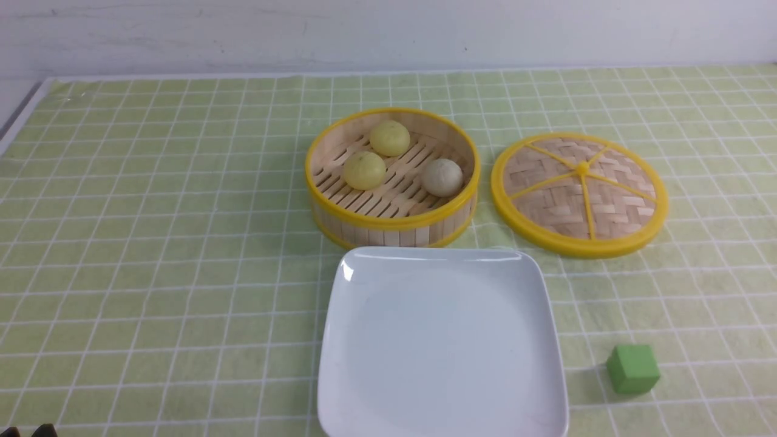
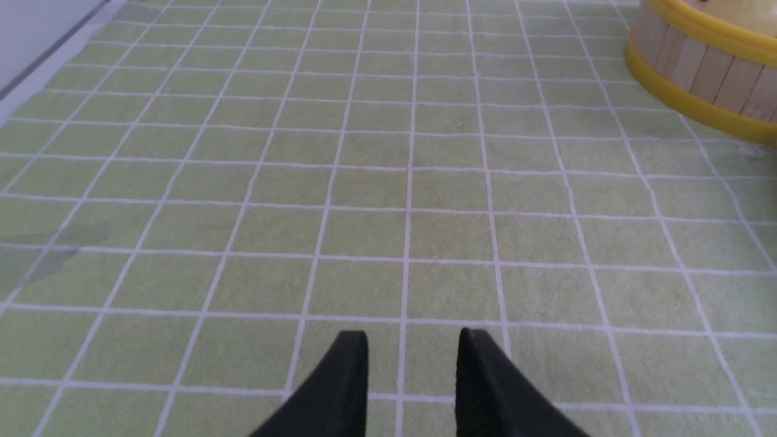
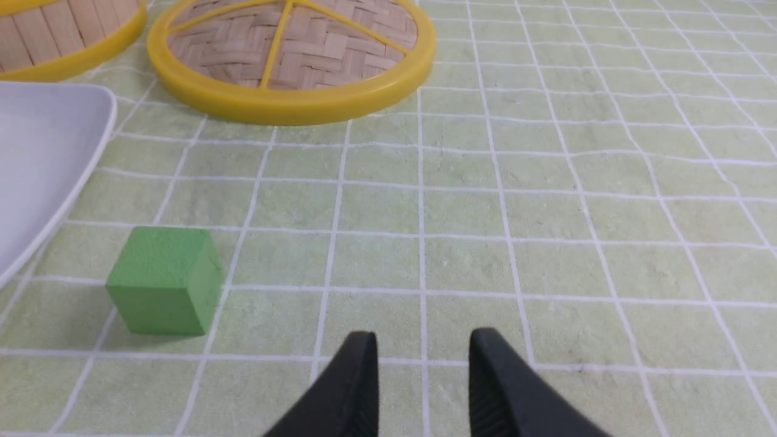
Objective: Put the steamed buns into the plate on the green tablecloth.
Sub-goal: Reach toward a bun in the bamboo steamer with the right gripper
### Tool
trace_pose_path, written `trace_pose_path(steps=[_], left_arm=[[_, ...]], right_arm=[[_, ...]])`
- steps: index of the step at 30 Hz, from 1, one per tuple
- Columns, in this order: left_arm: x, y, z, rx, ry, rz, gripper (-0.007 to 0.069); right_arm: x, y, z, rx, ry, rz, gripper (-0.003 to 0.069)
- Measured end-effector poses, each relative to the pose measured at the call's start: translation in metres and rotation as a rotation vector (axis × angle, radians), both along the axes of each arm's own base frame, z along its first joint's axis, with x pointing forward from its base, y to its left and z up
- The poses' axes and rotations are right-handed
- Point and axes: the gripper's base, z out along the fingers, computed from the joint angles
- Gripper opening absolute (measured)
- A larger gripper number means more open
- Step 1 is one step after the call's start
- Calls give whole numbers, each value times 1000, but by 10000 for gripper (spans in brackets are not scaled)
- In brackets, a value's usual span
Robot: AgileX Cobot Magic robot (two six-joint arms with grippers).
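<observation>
Left end effector (image 2: 413, 343) (parted) hovers; steamed buns (image 1: 365, 170) sit dome-up.

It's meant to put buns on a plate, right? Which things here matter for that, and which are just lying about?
For the job: two yellow buns, greyish-white bun, steamer holding them, white plate, green tablecloth.
Lying about: woven lid, green cube.
</observation>
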Motion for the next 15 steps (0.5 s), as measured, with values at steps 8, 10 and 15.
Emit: trace_pose_path(steps=[8,10,15], left_arm=[[0,-4,0,-255,0,34,241],[0,-9,1,-558,11,71,240],[-1,-19,3,-1220,81,158,240]], right_arm=[[1,6,2,291,-22,-26,240],[1,11,3,573,-12,-49,240],[1,19,10,1021,3,-77,240]])
